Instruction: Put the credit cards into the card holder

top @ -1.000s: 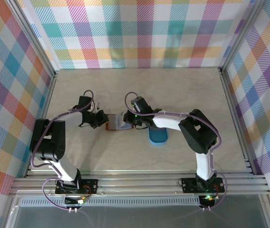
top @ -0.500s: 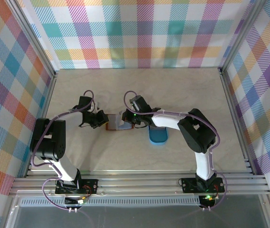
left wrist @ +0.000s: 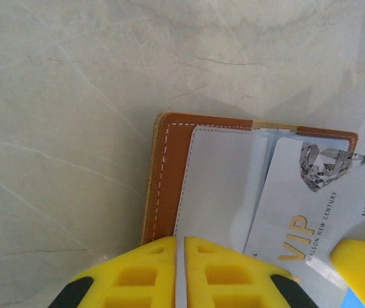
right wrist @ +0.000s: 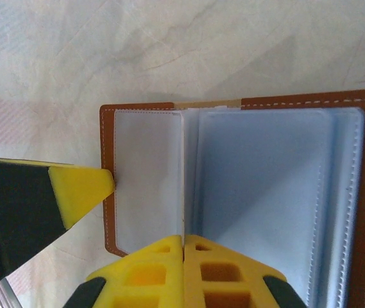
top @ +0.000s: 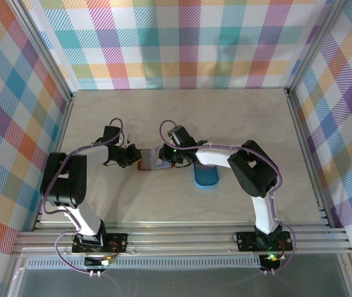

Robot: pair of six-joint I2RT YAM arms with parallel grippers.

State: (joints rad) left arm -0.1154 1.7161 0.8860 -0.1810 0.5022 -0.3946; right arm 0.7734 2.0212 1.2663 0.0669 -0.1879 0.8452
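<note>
- Two grippers work close together. The right gripper [right wrist: 183, 244] has its jaws pressed together on a credit card [left wrist: 304, 212], which shows edge-on as a thin pale line between its fingers in its own wrist view.
- The left gripper [left wrist: 177, 244] has its jaws all but closed with nothing between them. Its tips rest on the left edge of the card holder [left wrist: 169, 160], apparently pinning it down.
- Over the last second the right gripper has crept slightly left toward the holder, while the left one has stayed put. This reads as the card being fed in, not yet seated.
- The card holder lies open on the table [top: 163, 204] between the two grippers, clear sleeves [right wrist: 147, 179] facing up. The card stands tilted, its leading edge at the sleeves by the fold.
- A blue tray [top: 206, 178] sits just right of the holder and a little nearer. Whether more cards lie in it is too small to tell.
- Likely hindrances are the loose sleeve pages and a narrow sleeve mouth.
</note>
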